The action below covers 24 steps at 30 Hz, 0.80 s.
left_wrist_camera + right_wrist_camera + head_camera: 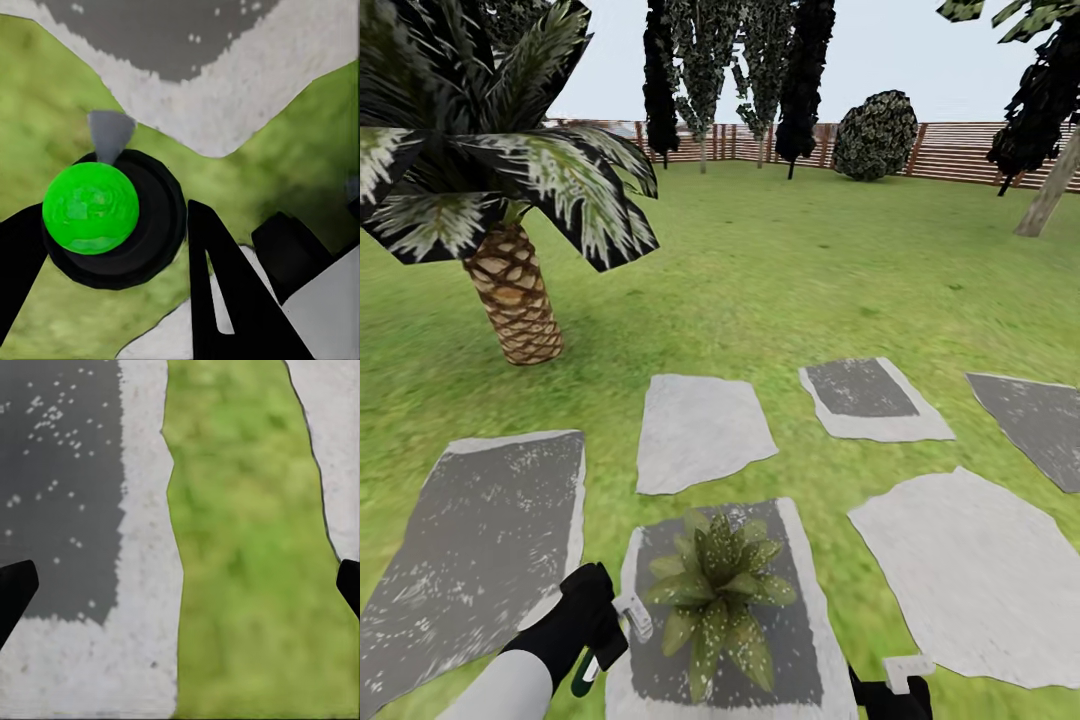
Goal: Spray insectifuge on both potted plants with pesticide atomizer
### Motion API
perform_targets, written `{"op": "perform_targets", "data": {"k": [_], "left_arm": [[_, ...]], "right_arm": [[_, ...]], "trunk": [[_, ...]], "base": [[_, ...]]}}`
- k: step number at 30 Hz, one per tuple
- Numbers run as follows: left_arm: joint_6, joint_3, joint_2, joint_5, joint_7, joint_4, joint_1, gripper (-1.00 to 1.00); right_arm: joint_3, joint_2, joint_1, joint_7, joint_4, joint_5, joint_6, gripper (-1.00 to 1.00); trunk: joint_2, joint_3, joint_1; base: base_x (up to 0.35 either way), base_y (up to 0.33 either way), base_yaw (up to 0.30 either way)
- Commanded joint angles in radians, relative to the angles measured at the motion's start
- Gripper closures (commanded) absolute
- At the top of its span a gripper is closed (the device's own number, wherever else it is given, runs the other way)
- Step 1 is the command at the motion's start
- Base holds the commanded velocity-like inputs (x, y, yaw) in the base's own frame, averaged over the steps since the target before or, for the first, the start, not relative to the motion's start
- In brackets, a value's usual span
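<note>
The left gripper (605,625) is clamping the pesticide atomizer (628,618) just beside the potted plant (717,592) on its stepping stone (815,640). The atomizer is probably light, rigid, slick plastic; the body grip looks sound. The right gripper (180,585) is hanging spread over lawn (247,547).

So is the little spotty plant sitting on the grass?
No, the potted plant sits on a grey stepping stone, with grass around the stone.

No text, label, brand, number or sign can be read on anything in these garden views.
</note>
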Motion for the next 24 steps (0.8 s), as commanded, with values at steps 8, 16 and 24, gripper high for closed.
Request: {"op": "perform_targets", "data": {"k": [8,16,24], "left_arm": [[0.002,-0.003,-0.001,0.049,0.067,0.000,0.000,1.00],[0.002,-0.001,0.000,0.050,0.068,-0.003,0.000,1.00],[0.002,0.001,-0.001,0.050,0.070,-0.017,0.000,1.00]], "right_arm": [[-0.008,0.001,-0.001,0.007,0.000,0.003,-0.002,-1.00],[-0.008,0.000,-0.001,0.008,-0.001,0.003,-0.004,-1.00],[-0.008,0.000,-0.001,0.008,-0.001,0.003,-0.003,-1.00]], "trunk": [[0.000,-0.001,-0.001],[0.000,-0.001,-0.001],[0.000,-0.001,-0.001]], "base": [[-0.333,0.016,-0.210],[-0.127,0.149,-0.072],[0.010,0.005,0.000]]}}
